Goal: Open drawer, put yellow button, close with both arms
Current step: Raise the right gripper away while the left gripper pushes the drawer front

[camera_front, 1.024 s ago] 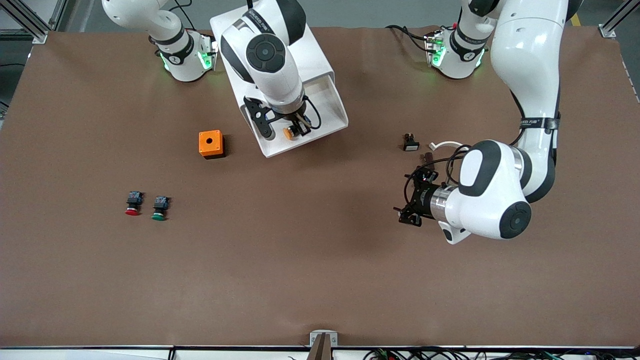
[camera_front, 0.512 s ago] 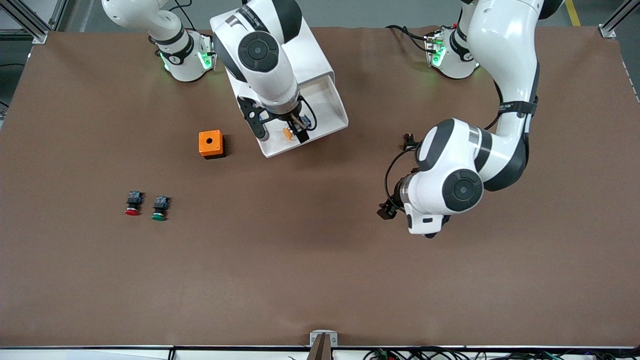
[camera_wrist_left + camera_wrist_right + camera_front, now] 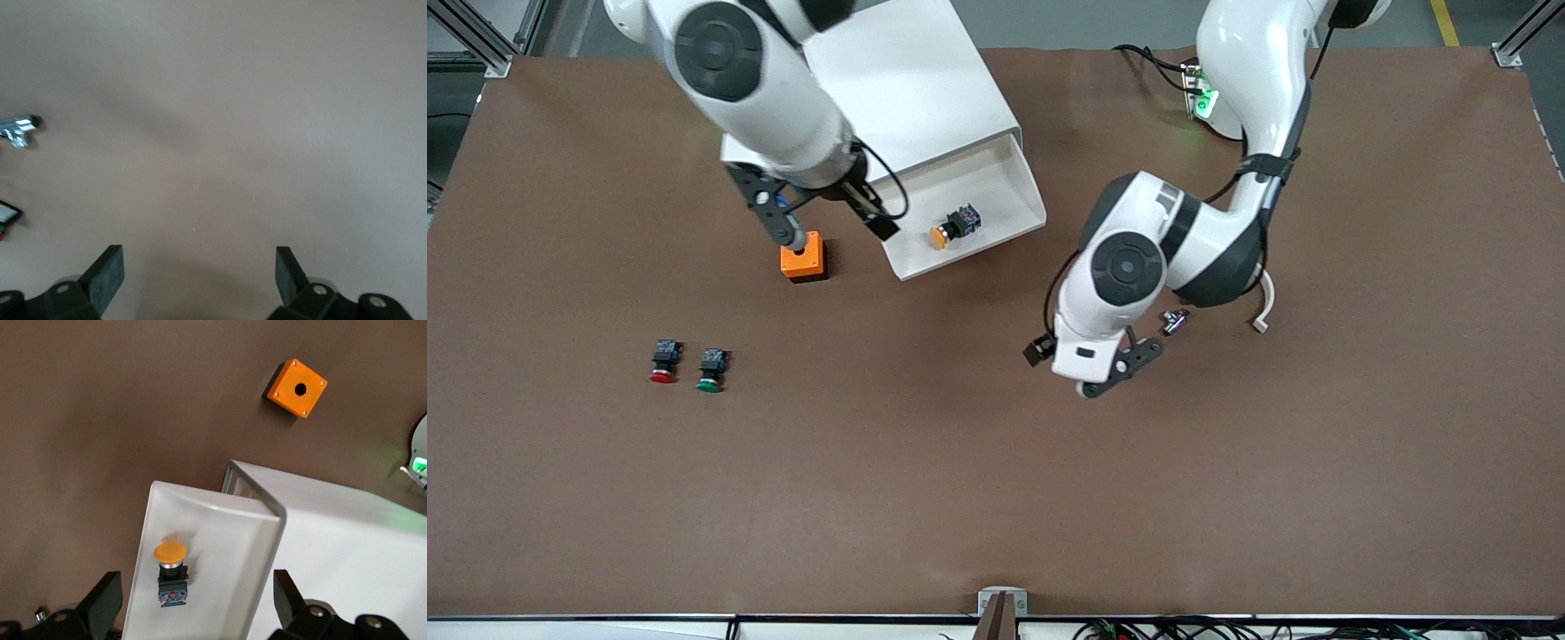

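Red-capped button [image 3: 663, 362]: you see it lying on the brown table [image 3: 925, 480] toward the right arm's end, red cap toward the front camera.
Green-capped button [image 3: 711, 369]: just beside the red one, apart from it, lying the same way.
Right gripper [image 3: 831, 228]: up in the air over the orange box and the cabinet's corner; fingers spread wide, nothing between them.
Orange box [image 3: 804, 258]: square, with one round hole in its top face; partly covered by a right finger in the front view, fully visible in the right wrist view [image 3: 297, 388].
Cabinet [image 3: 911, 80]: white, rounded edges, between the two arm bases.
Drawer [image 3: 996, 236]: pulled out toward the front camera, white inside.
Yellow button [image 3: 953, 226]: you find it lying on its side in the open drawer, released, touching neither gripper; also seen at [image 3: 170, 572].
Left gripper [image 3: 1089, 360]: over bare table, nearer the front camera than the drawer; fingers apart and empty.
Small metal part [image 3: 1175, 321]: on the table beside the left arm.
Writing: none you can read.
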You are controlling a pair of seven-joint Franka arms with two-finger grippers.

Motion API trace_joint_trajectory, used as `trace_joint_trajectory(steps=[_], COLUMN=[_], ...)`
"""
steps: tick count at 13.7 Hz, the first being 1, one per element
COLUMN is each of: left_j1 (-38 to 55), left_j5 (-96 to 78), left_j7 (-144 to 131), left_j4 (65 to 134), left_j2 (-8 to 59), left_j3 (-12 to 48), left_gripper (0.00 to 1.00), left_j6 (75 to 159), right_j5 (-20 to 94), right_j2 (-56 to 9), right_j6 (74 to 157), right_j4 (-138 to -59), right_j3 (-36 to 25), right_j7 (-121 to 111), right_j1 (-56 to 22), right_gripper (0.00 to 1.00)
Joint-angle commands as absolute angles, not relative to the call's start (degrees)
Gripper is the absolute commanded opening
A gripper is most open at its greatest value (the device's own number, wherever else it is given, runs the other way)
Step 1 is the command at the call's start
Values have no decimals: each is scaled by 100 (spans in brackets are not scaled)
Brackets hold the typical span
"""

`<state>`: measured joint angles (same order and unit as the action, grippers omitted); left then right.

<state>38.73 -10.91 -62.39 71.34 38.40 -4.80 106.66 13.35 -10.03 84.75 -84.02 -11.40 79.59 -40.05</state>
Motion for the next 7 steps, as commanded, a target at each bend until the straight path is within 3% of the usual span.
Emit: trace_joint_trajectory(steps=[1, 7], left_j1=[4183, 4815], left_j5=[-967, -984], left_j7=[-6117, -6240], left_j4=[7268, 7295], left_j2=[3797, 3797], left_j3=[-519, -519], left_gripper=[100, 100], left_j6=[10793, 10740], right_j5=[1126, 686], right_j2=[-590, 60], right_j6=[8114, 7734], right_j4=[-8472, -8814], right_j3=[-1072, -1072], right_j7=[6790, 4074], right_j1=[-3570, -2648], right_gripper=[100, 100])
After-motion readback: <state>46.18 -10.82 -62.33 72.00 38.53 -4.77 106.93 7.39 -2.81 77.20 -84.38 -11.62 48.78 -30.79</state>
